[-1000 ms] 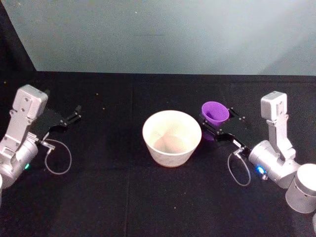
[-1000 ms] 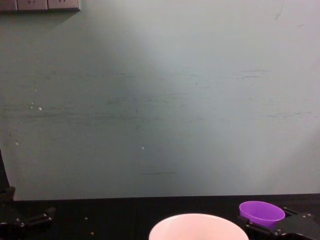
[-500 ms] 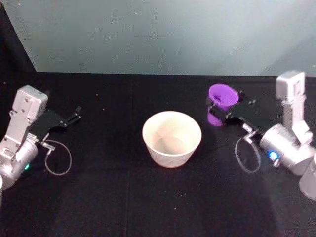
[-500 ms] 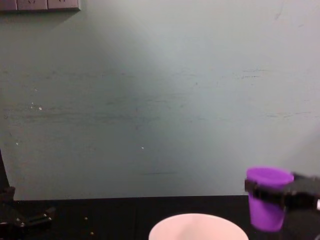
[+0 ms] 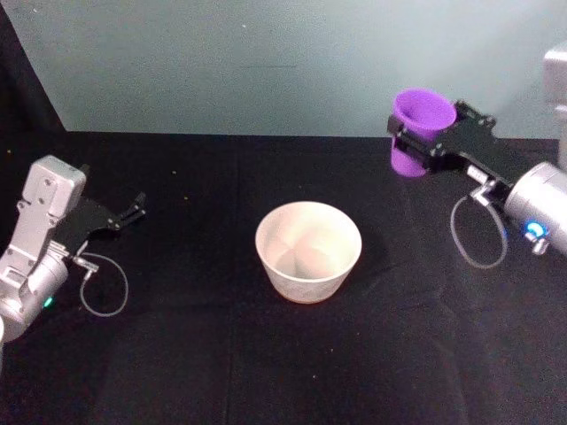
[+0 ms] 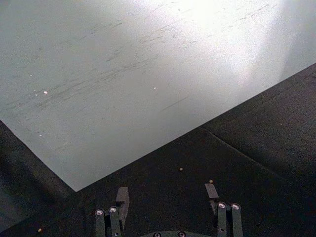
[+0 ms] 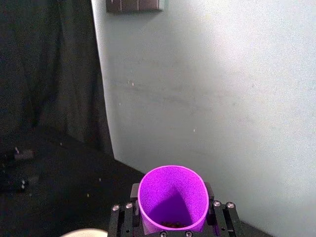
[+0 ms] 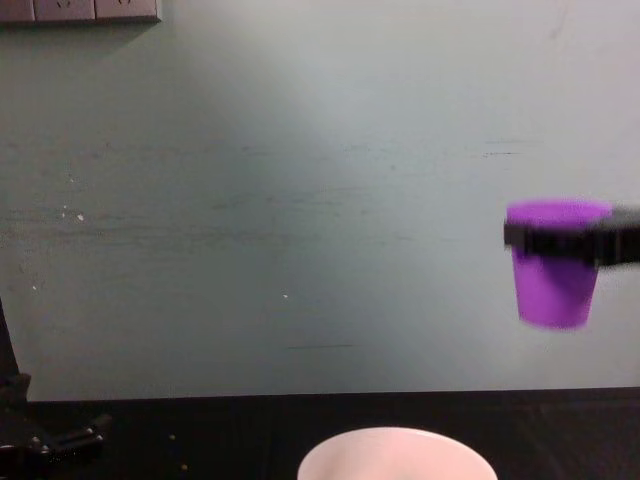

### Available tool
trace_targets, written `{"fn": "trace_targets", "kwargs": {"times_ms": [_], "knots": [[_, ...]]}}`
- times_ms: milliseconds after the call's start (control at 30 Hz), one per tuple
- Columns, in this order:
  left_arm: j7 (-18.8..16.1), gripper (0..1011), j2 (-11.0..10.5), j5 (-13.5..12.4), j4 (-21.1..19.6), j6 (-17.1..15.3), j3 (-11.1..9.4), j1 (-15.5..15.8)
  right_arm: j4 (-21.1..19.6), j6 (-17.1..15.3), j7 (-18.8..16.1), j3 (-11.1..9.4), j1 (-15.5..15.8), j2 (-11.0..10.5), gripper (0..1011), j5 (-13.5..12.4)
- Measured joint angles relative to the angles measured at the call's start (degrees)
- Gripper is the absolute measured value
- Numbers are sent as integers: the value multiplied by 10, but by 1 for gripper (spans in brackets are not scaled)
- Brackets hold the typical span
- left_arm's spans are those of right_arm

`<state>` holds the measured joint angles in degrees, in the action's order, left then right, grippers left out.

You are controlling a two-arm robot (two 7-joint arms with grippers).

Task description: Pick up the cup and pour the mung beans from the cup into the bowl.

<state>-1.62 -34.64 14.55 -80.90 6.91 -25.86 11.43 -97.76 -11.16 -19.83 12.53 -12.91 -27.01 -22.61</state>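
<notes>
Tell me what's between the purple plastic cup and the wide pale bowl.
Nothing; the head view shows bare black cloth between purple plastic cup and pale bowl.

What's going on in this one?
The right gripper is shut on the purple cup and holds it upright in the air, to the right of the bowl and farther back. A few mung beans lie at the cup's bottom. Nothing has been poured yet, and the bowl looks empty. The left gripper sits open and idle at the left side of the table.
</notes>
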Motion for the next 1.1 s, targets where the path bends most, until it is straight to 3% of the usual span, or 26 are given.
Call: {"fn": "trace_targets", "kwargs": {"times_ms": [333, 1100], "knots": [[0, 1000, 0, 0, 0, 0, 0, 0, -72, -60, 13, -20, -10, -21, 730, -36], [0, 1000, 0, 0, 0, 0, 0, 0, -66, -56, 13, -19, -9, -19, 730, -32]]}}
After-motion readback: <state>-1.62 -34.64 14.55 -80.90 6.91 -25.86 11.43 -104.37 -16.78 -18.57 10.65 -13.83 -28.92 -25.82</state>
